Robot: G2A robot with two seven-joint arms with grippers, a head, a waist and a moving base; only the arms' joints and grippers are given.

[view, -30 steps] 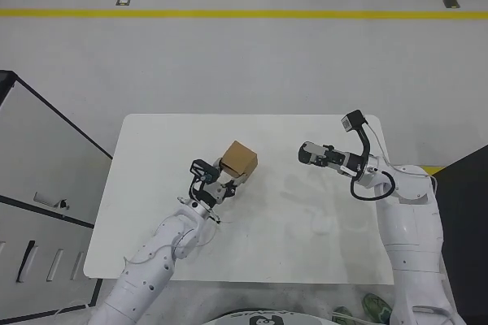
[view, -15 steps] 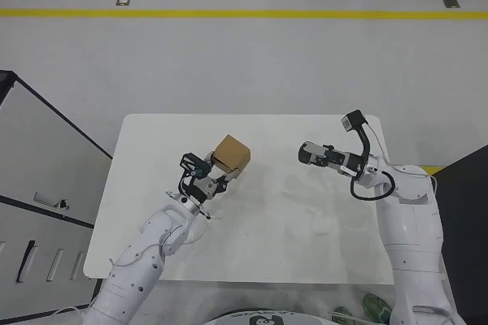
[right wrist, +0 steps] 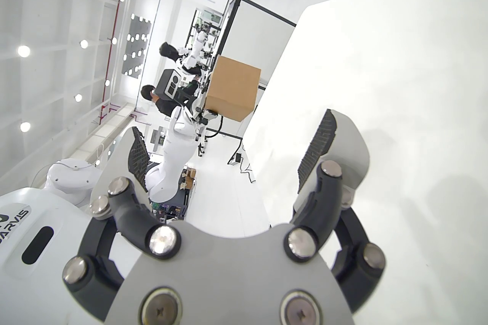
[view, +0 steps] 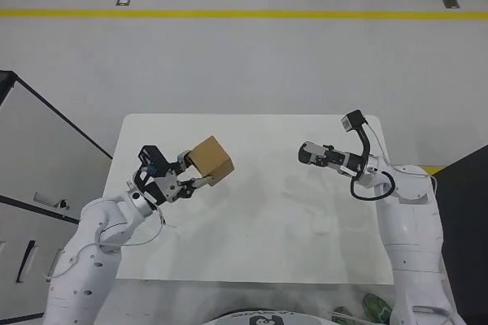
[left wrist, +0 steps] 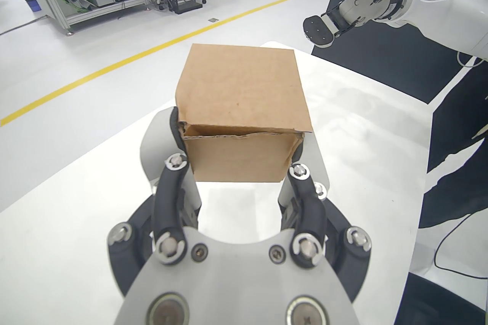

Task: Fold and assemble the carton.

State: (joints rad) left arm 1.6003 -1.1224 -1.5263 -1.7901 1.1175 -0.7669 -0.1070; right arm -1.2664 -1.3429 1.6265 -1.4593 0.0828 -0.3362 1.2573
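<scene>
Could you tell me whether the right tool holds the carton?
No, the right tool is open and empty, far from the carton.

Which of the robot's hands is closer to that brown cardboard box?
The left. The left gripper is shut on the carton, a finger on each side. The right gripper is open, well apart from it over the table.
</scene>
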